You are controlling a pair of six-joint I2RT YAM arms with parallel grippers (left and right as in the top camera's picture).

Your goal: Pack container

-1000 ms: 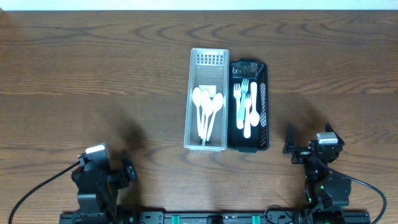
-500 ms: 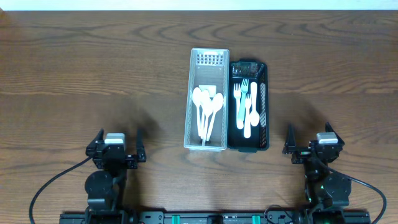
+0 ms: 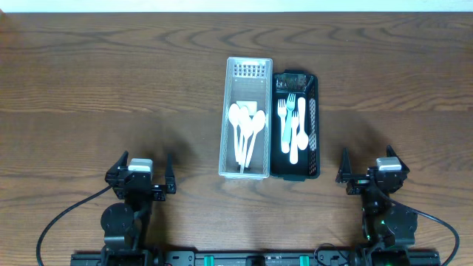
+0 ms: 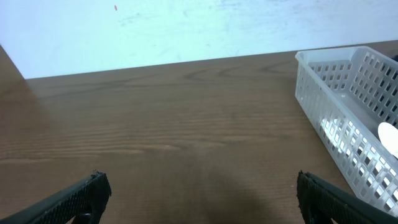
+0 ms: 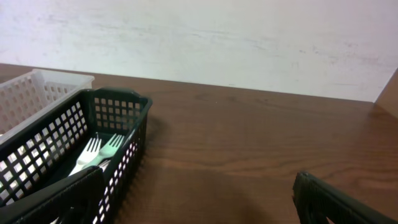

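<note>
A clear plastic basket (image 3: 228, 118) holds several white spoons (image 3: 245, 127). Beside it on the right, a black basket (image 3: 318, 125) holds white and pale green forks (image 3: 292, 125). The clear basket shows at the right of the left wrist view (image 4: 348, 93). The black basket (image 5: 118, 112) and the forks (image 5: 99, 149) show at the left of the right wrist view. My left gripper (image 3: 140, 171) is open and empty near the table's front left. My right gripper (image 3: 367, 168) is open and empty at the front right.
The two baskets stand side by side in the middle of the brown wooden table (image 3: 111, 89). A white wall (image 5: 217, 37) lies beyond the table's far edge. Cables loop outward from both arms near the grippers.
My left arm has swung from a turned pose to face straight forward and then settled. The right arm and the baskets have not moved.
</note>
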